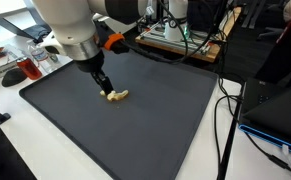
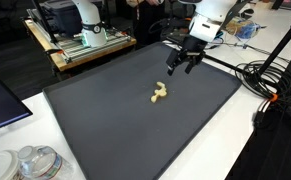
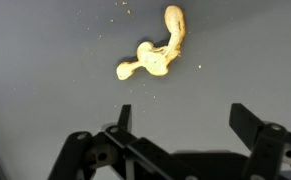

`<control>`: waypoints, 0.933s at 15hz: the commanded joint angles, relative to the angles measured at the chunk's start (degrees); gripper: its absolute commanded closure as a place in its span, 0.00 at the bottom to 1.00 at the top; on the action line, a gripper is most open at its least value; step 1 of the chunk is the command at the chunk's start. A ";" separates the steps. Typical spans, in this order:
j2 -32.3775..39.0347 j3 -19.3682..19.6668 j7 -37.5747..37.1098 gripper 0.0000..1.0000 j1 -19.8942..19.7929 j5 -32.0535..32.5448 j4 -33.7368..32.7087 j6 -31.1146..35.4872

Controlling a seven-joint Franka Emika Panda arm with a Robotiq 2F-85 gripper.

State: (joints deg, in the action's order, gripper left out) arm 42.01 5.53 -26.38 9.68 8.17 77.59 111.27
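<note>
Tan piece [image 3: 155, 55]: a small knobbly lump lying flat on the mat, just ahead of my open fingers in the wrist view. I cannot tell what it is made of.
Place: the piece [image 1: 116, 96] sits near the mat's middle in both exterior views, well away from every edge.
Gripper [image 3: 180, 112]: jaws spread wide with nothing between them. In an exterior view the gripper [image 2: 180, 63] hangs low over the mat, close beside the piece [image 2: 159, 94] and not touching it.
Progress: early, by my reading. The arm is near the piece, but there is no contact, no grip and no lift as yet.
Mat [image 1: 165, 125]: dark grey and flat, with a few pale specks [image 3: 124, 8] near the piece.
Table [image 2: 250, 140]: white, showing round the mat's edges.
Room: a lab setting, with a wooden rack [image 2: 85, 45] of gear behind, cables [image 2: 270, 75] trailing off one side and clear tubs [image 2: 35, 162] at a corner.
</note>
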 commanded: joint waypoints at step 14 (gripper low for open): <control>-18.30 0.47 -10.17 0.00 0.06 -0.04 27.85 13.82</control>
State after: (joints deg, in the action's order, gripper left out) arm 30.20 6.83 -36.09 11.30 9.14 96.62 120.46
